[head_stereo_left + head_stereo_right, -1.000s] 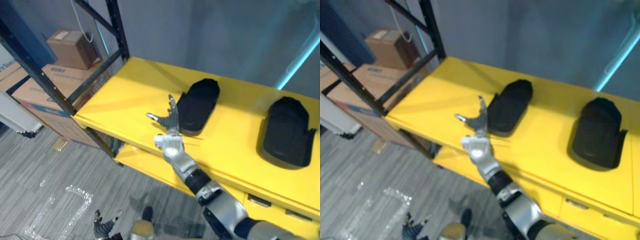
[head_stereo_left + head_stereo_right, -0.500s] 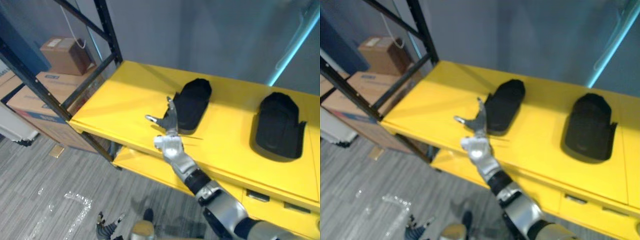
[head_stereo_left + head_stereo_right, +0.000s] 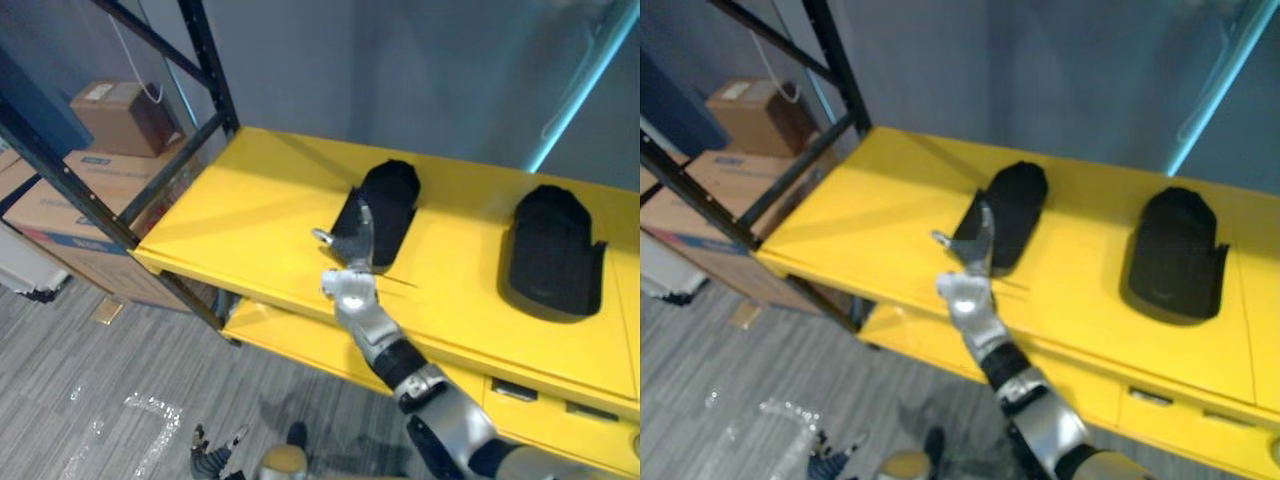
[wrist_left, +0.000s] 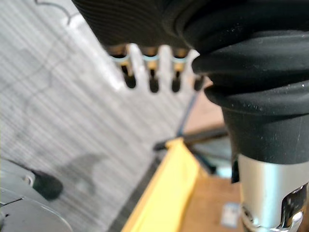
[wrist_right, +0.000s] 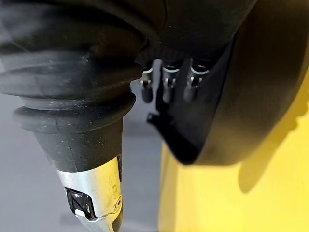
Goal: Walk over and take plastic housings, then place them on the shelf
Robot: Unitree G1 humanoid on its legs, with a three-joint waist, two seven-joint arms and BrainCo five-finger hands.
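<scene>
Yellow metal shelf board (image 3: 250, 200) carries both black moulded plastic housings: one (image 3: 385, 205) lies near the middle of the board, the other (image 3: 555, 250) well apart from it toward my right. Both rest flat with the rounded end pointing at the back wall. My right hand (image 3: 352, 275) is raised at the front left corner of the middle housing, its fingers (image 3: 365, 232) straight and together, thumb stuck out to the side. The fingertips overlap the housing's edge; I cannot tell whether they actually touch it. From the right wrist camera the dark shell (image 5: 251, 87) sits just beside the fingers. My left hand (image 3: 212, 455) hangs low over the grey striped floor (image 3: 100, 400), fingers loosely spread and holding nothing. A black steel upright (image 3: 205, 60) frames the shelf's left end, with brown cardboard boxes (image 3: 110, 115) behind it.
</scene>
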